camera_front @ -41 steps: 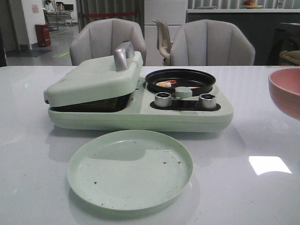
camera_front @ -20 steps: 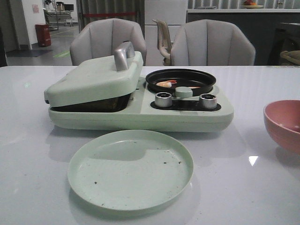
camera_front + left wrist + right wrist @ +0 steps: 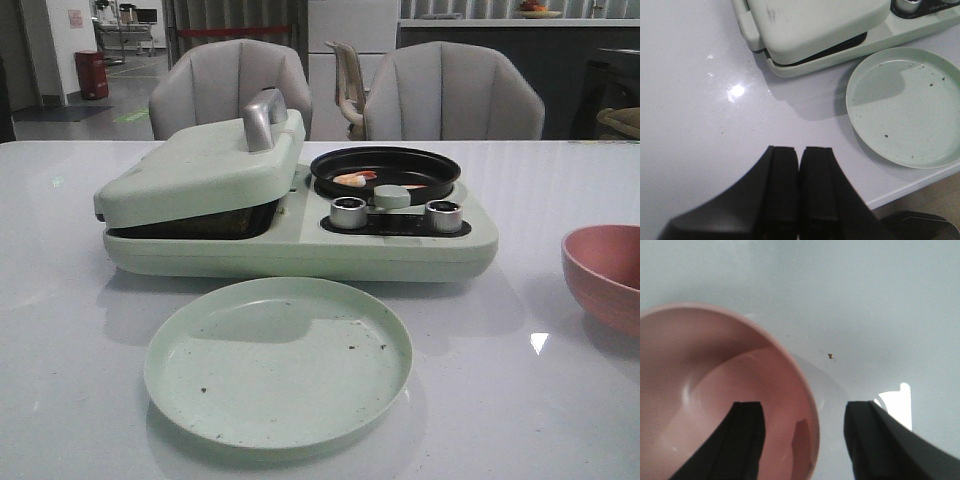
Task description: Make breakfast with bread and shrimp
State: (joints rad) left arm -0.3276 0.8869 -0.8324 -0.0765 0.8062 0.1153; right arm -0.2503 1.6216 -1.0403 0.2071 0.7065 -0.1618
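Over on the right edge of the table (image 3: 80, 300) the pink bowl (image 3: 606, 275) is sitting with the right gripper (image 3: 802, 440) straddling its rim, one finger inside the bowl and one outside, spread wide and not pinching anything as far as I can tell. My guess is the bowl is being parked or let go, so the trick is lifting the gripper straight up off the rim without dragging it, since a bowl that close to the table edge could easily tip or slide off. The left gripper (image 3: 800, 190) is hanging over bare table with its fingers pressed together, holding nothing, near the green plate (image 3: 278, 362). As for the food, the shrimp (image 3: 355, 179) is lying in the little black pan (image 3: 385, 170) on the right side of the breakfast maker (image 3: 300, 235), small, curved, pale with an orange-pink tint, looking not very browned to me. Bread isn't showing anywhere; the lid (image 3: 205, 165) on the left half is resting slightly ajar, so it could be under there, can't tell. The plate in front is sitting empty apart from some dark crumbs.
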